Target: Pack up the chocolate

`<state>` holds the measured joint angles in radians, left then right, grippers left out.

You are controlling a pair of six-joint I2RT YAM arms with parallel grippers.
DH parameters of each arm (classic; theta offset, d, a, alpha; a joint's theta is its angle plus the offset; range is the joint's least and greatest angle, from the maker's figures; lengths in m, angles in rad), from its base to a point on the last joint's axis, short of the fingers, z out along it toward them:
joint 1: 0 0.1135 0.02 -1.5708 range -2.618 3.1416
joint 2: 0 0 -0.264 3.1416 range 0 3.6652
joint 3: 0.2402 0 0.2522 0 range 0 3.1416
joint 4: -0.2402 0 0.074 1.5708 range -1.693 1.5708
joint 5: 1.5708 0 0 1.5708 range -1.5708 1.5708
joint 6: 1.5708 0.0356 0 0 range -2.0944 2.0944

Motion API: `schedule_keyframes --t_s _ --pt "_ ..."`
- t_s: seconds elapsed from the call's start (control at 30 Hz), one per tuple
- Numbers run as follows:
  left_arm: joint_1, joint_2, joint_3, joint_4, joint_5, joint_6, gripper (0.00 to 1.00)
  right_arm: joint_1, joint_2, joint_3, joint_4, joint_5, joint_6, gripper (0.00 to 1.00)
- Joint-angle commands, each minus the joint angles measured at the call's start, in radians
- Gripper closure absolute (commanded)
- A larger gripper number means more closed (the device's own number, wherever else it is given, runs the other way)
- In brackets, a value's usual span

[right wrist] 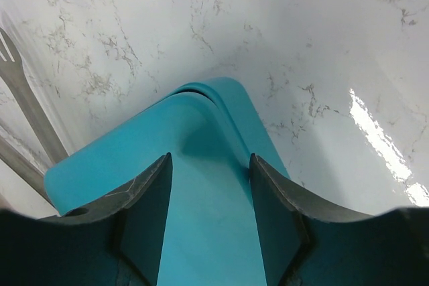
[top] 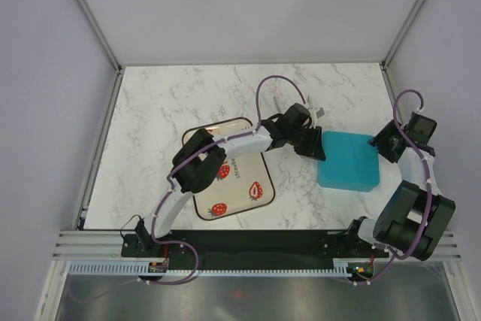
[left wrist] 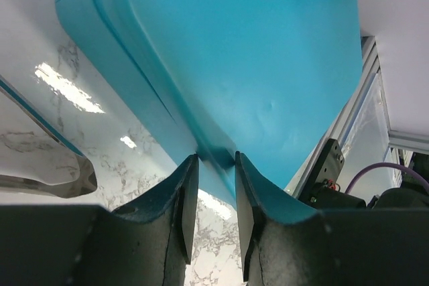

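Teal plastic fills both wrist views: a shallow box (top: 347, 163) with its lid (left wrist: 255, 51) seated, sitting on the marbled table (top: 173, 103) just right of a tray (top: 252, 163) printed with strawberries. The left arm reaches across the tray to the box's left edge, and the left claw (left wrist: 214, 165) has its fingers drawn close on either side of the lid's lip. It looks pinched onto that rim, probably to press the lid home or to lift it. The right claw (right wrist: 209, 165) stands about half open over the far right corner of the box with the rim between its fingers. That placement looks meant to steady the box from the opposite side, though whether the fingers touch the lid cannot be told. No chocolate shows in any view. The visible part of the tray carries only its flat red prints, so the pieces are most likely inside the closed box, but the opaque lid hides that. The left arm covers part of the tray, so anything under it is unseen. A grey metal shape (right wrist: 20, 92) at the left border of the right wrist view is cut off and cannot be identified.
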<state>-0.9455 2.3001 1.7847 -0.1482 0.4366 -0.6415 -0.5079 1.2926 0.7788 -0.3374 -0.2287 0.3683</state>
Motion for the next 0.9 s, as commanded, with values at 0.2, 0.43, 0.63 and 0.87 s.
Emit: schedule_keyframes --t_s 0.2,0.43,0.63,0.87 --pt "0.01 0.039 0.073 0.021 0.016 -0.012 0.65 0.002 0.042 0.039 0.044 -0.027 -0.022 0.45" --pt "0.025 0.038 0.076 0.018 0.007 -0.017 0.6 0.003 0.103 0.025 0.115 -0.066 0.001 0.49" --pt "0.028 0.05 0.107 0.029 0.025 -0.012 0.62 0.003 0.117 0.027 0.13 -0.066 -0.003 0.55" --pt "0.03 0.058 0.131 0.03 0.031 -0.032 0.66 0.002 0.135 0.037 0.13 -0.064 0.003 0.58"
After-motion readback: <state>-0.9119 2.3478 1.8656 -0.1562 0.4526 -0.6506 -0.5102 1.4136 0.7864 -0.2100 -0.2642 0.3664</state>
